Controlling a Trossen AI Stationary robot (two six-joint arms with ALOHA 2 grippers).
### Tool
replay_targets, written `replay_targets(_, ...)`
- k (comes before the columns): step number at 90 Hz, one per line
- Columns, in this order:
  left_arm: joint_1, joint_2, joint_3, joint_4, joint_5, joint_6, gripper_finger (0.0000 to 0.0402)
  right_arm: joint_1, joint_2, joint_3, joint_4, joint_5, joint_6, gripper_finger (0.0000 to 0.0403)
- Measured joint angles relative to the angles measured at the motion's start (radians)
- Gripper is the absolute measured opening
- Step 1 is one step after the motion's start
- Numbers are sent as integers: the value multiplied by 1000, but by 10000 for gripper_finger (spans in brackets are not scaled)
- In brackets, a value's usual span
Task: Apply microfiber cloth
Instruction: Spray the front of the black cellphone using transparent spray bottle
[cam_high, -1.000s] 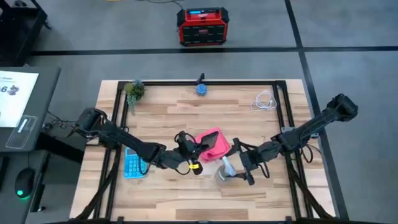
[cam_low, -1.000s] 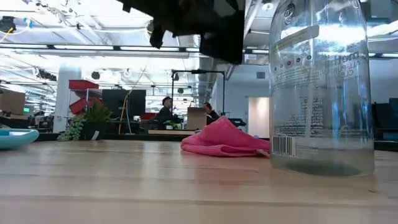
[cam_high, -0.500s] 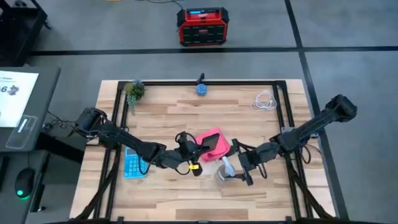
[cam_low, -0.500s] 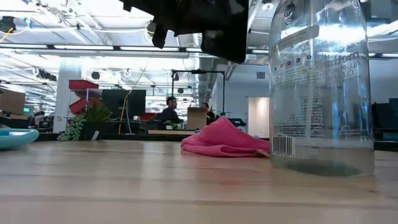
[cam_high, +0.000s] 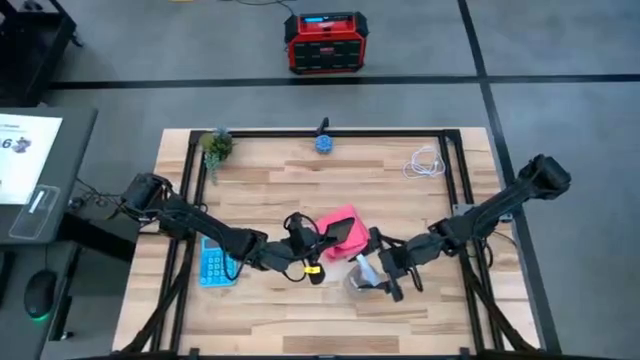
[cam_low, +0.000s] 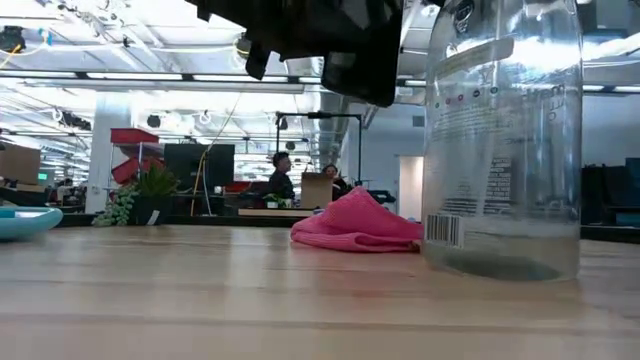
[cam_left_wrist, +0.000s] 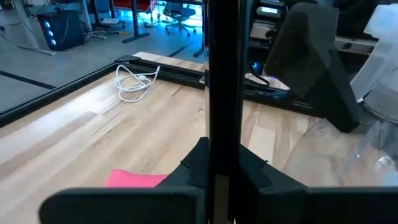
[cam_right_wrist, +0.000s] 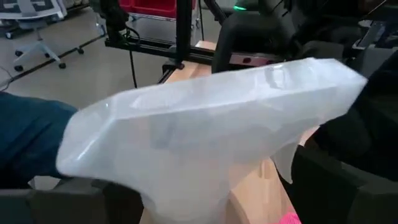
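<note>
The bench (cam_high: 280, 190) carries everything, and both my arms reach low toward its middle. My right arm comes in from 3 o'clock; my right hand (cam_high: 385, 270) is clenched on the spray bottle (cam_high: 362, 272), upright, its base on the wood in the low view (cam_low: 500, 130); I judge I hold it there to keep spray at hand for the wiping. My left arm comes in from 9 o'clock, stretched almost flat; my left hand (cam_high: 305, 245) sits at the cloth's 9 o'clock edge, and I cannot tell whether it is released or clenched. The cloth (cam_high: 340, 232) lies bunched near the bench centre, at 11 o'clock of the bottle, just beside it; it is a soft pink heap (cam_low: 355, 225) resting on the wood; I take it that it waits there within reach of either hand. The calculator (cam_high: 213, 263) lies at 9 o'clock of my left hand, apart.
</note>
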Motion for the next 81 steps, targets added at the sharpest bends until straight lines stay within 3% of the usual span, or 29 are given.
replay_targets(47,0,0,0,-2,-1,4,11,1,-1,0,6,40,-7,304)
replay_targets(81,-9,0,0,24,-6,60,11,3,-3,0,-11,67,57,272)
